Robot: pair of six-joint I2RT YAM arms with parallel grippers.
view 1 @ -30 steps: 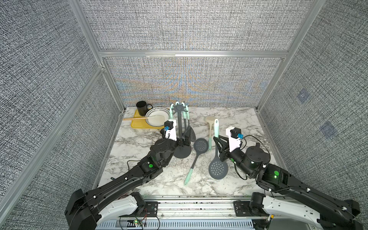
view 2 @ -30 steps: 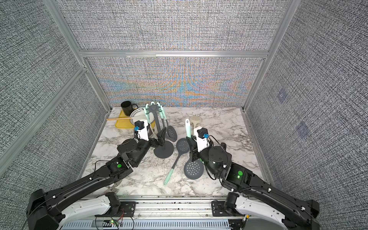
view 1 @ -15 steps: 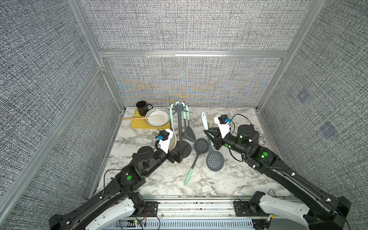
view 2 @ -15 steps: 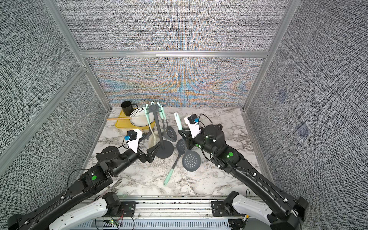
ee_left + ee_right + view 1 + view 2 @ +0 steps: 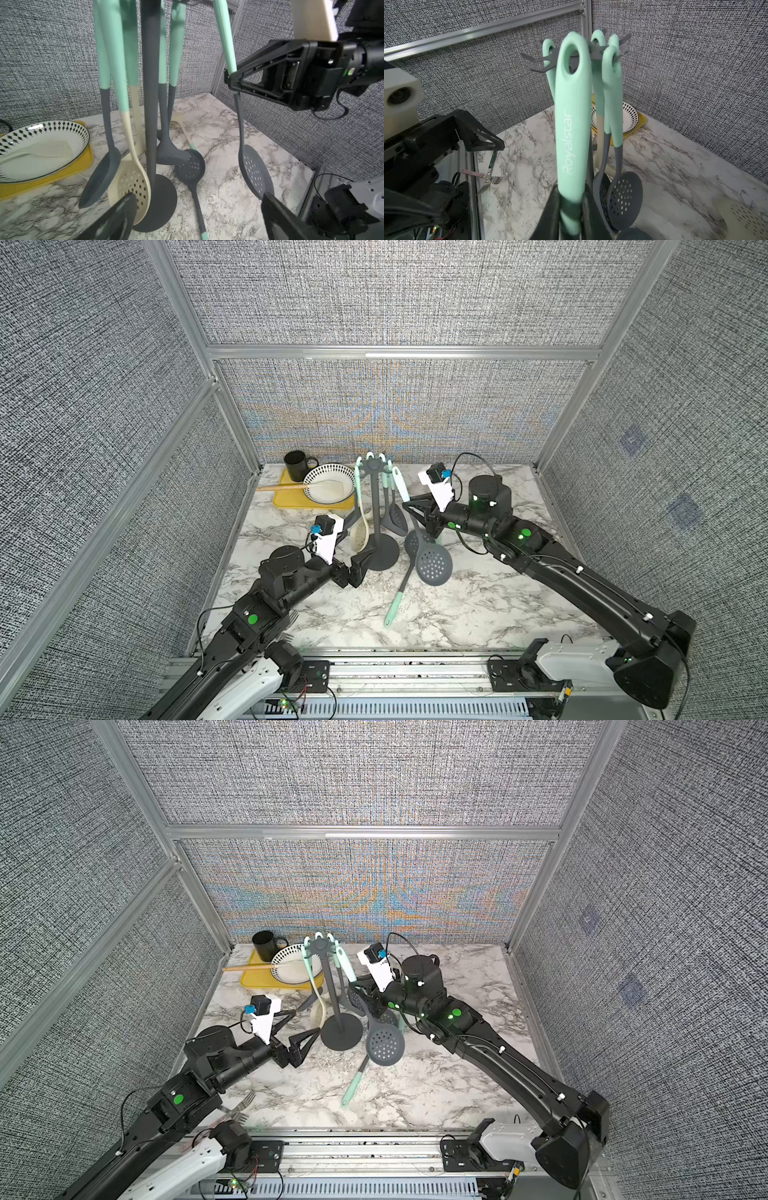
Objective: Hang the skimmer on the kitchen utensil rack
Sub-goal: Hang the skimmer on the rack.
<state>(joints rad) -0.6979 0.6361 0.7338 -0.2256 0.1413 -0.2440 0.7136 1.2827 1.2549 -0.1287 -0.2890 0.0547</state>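
**Skimmer upright beside the rack crown, eyelet not yet on a hook**

The skimmer (image 5: 434,566) hangs clear of the table (image 5: 478,614). Its perforated dark head is down and its mint handle (image 5: 572,124) up. The long axis is close to vertical and leans slightly. In both top views it runs from the eyelet at about 11 o'clock to the head at about 5 o'clock.

The right end effector (image 5: 409,506) is clamped on the skimmer where the mint handle meets the dark shaft. The whole handle therefore stands free above the grip.

The kitchen utensil rack (image 5: 376,510) stands just beside it, at roughly 9 o'clock from the grip. The rack's crown (image 5: 372,466) lies at about 10 o'clock from the grip. The eyelet reaches crown height and sits just off the crown at about 3 o'clock. In the right wrist view the eyelet overlaps the crown. Bare hooks (image 5: 533,59) project to one side, and the other utensils (image 5: 133,182) hang from the rest. Whether a hook tip has entered the eyelet cannot be told, but it appears not to have.

Judged from this, the coming move turns on carrying the eyelet across towards 9 o'clock and over a free hook. The right arm is the nearer and the only loaded one.

The left end effector (image 5: 306,1022) is spread wide and holds nothing. It is held high in front of the rack, at about 8 o'clock. A second skimmer (image 5: 401,585) lies flat on the table.
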